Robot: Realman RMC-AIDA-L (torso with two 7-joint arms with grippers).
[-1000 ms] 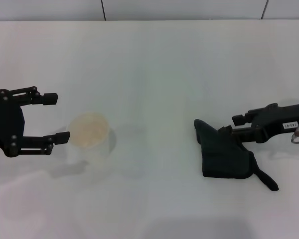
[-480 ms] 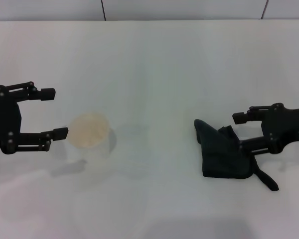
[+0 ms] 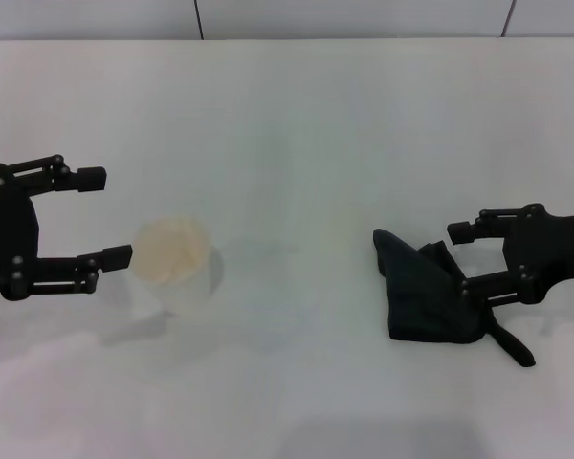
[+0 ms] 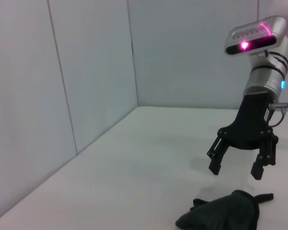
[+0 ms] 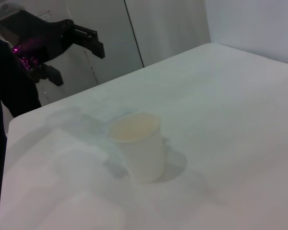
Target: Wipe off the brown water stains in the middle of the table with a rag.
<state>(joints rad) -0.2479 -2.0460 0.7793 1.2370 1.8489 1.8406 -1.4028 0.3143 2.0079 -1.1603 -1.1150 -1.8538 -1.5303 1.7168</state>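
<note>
The dark rag is lying crumpled on the white desk, off to the robot's right of the middle, with a thin tail trailing toward the near edge. The right hand is hovering at the rag's outer side with its fingers spread; the left wrist view is showing that hand poised just above the cloth, gripping nothing. On the other side, the left hand is standing released too, its two fingers wide apart, both fingertips well clear of a pale cup holding a tan, brownish liquid.

The middle of the desk is looking almost bare: only a very faint greyish smudge is showing between cup and rag, and I cannot tell for sure whether it is a stain, a residue, or just a shadow. That fits either a desk already wiped, with the rag laid aside, or a desk waiting for liquid to be spilled and mopped.

Risks from here, as I judge them:
- The cup is sitting well below the left fingertips, so a careless move down and sideways could be knocking it over and flooding the surface.
- The rag is bunched and limp, so a pinch on one fold or on the tail could be lifting only a corner, leaving it dragging or slipping out.
- A pale stain on a white desk is hard to see, so patches could be getting missed.
</note>
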